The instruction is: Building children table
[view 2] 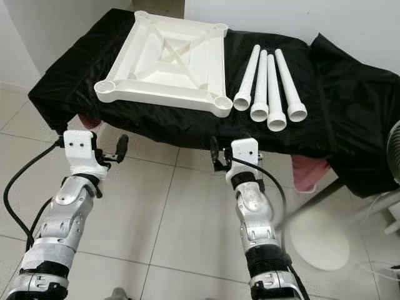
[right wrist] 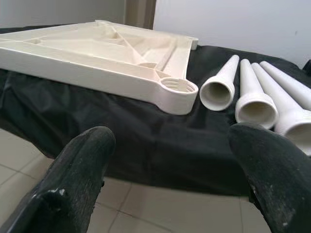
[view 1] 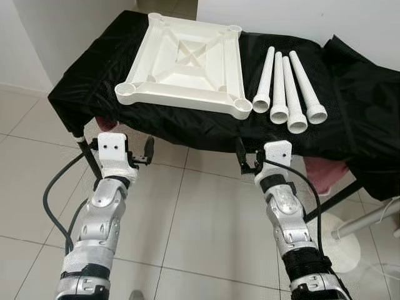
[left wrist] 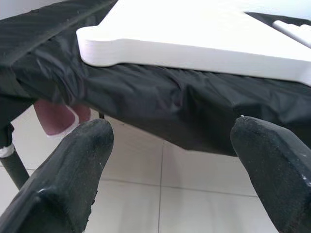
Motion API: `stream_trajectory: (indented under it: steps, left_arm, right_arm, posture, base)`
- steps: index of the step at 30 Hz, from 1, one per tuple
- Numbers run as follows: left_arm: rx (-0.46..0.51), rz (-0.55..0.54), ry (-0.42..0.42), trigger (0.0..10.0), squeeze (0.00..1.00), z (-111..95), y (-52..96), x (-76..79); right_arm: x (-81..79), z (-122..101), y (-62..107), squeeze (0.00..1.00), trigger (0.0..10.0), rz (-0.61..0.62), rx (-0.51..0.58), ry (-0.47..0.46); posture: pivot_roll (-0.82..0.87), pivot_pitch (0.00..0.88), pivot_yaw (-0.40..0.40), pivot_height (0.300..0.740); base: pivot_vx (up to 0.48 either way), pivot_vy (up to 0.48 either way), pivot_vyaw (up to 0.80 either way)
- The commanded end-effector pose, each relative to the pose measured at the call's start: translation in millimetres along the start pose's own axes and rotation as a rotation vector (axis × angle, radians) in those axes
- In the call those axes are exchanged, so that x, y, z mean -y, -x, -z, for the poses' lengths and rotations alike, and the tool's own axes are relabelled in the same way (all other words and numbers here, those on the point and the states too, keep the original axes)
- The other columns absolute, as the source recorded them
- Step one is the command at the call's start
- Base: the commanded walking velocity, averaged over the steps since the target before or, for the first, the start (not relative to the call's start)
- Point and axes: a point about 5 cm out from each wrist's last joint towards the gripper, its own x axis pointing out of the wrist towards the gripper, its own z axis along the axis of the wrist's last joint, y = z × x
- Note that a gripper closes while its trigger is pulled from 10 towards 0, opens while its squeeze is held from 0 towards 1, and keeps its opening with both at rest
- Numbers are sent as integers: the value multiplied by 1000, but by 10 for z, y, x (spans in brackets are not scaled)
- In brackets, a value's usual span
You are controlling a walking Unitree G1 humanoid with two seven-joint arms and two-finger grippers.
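A white plastic table top point(view 1: 187, 62) lies upside down on the black cloth, with a round socket point(right wrist: 177, 86) at each corner. To its right, several white tapered legs point(view 1: 289, 90) lie side by side, their wide open ends point(right wrist: 217, 93) toward me. Both grippers are in front of the table's front edge, over the floor. My left gripper point(view 1: 136, 153) is open, in front of the top's near left corner point(left wrist: 97, 46). My right gripper point(view 1: 249, 160) is open, in front of the gap between the top and the legs. Neither holds anything.
The black cloth point(view 1: 350, 106) drapes over a low table, and a black table leg point(view 1: 87, 156) stands at the left. Pink fabric point(view 1: 325, 172) hangs under the right side. A white stand with a round base point(view 1: 342, 245) sits on the tiled floor at right.
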Motion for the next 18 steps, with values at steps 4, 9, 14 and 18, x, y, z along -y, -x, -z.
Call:
stream_trajectory:
  steps: [4,9,14,18]
  left_arm:
    - [-9,51,-15,10000,0,30,1,40]
    - [-15,53,-24,10000,0,48,7,38]
    - [-20,52,-17,10000,0,86,29,30]
    - [-31,54,-27,10000,0,130,43,14]
  right_arm:
    - [12,-41,13,0,10000,5,24,23]
    - [36,-54,31,0,10000,8,30,30]
    - [55,-28,64,0,10000,24,24,39]
    - [96,-12,127,0,10000,60,22,34]
  posture:
    - [60,43,-20,740]
    - [60,48,-21,740]
    - [44,57,-12,740]
    - [22,59,5,740]
  base:
    - [0,0,0]
    - [0,0,0]
    - [0,0,0]
    - [0,0,0]
